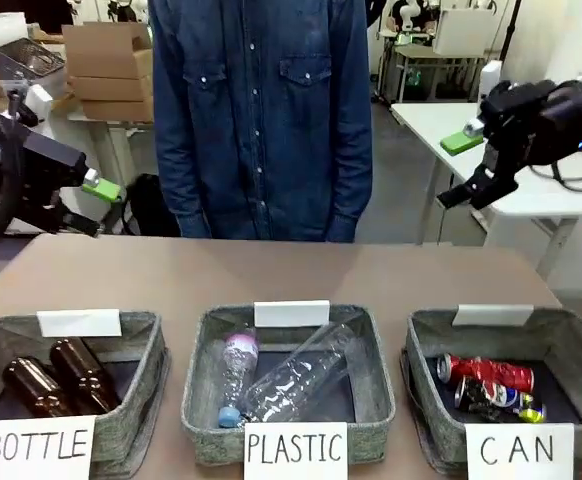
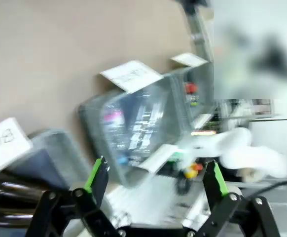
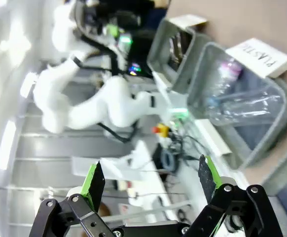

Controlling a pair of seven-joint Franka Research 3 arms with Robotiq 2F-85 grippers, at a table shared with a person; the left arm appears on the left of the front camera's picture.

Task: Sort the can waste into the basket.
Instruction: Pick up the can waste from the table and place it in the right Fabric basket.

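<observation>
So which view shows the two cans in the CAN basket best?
The front view: the red can and the dark can lie sharp, side by side, in the CAN basket. The left wrist view gives only a blurred red-and-green patch; the right wrist view doesn't show them clearly.

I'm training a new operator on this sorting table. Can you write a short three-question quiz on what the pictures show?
1. True or false: the red can lies in the basket signed CAN.
2. How many brown glass bottles lie in the basket signed BOTTLE?
3. The left claw and right claw are: A) both open and empty B) both shut on cans C) one holding a plastic bottle.

Key: 1 true; 2 two; 3 A.
</observation>
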